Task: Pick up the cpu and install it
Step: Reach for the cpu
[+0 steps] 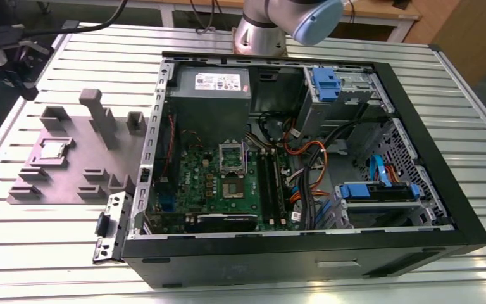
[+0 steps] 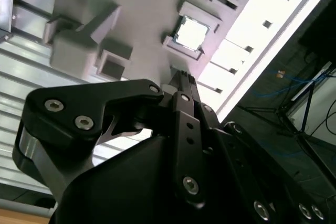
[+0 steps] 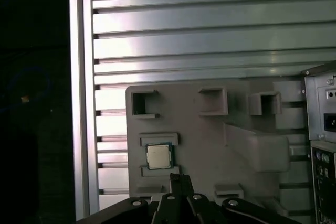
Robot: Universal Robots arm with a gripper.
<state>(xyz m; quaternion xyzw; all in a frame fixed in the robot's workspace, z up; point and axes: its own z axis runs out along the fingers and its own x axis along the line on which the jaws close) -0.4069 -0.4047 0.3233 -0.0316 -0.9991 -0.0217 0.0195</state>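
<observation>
Black jointed metal, the hand [image 3: 176,178] is hovering with its two fingers drawn together at the tips and gripping nothing. In the first wrist view those tips are pointing at the small flat square silver-gray cpu [image 3: 158,156], near it but apart from it. I am judging this as the approach of the pick-up: nothing is being lifted yet and the install has not begun.

A grasp here is calling for the fingers to part wider than the chip and to line up squarely over two opposite edges. The raised lips around the chip are leaving little room for them.

The cpu is lying flat, its metal top catching the light, bright in the second wrist view [image 2: 190,31], with a darker, blue-green rim around it. It is sitting in a shallow framed pocket of the matte gray moulded fixture plate [image 3: 210,124], among other empty pockets and blocks.

In the exterior view the cpu [image 1: 53,149] is resting on that plate at the exterior view's left. The plate is lying on the ribbed aluminium surface [image 1: 49,253], just beside the open black computer case [image 1: 311,253]. Inside the case, the green motherboard [image 1: 213,199] is lying exposed among cables.
</observation>
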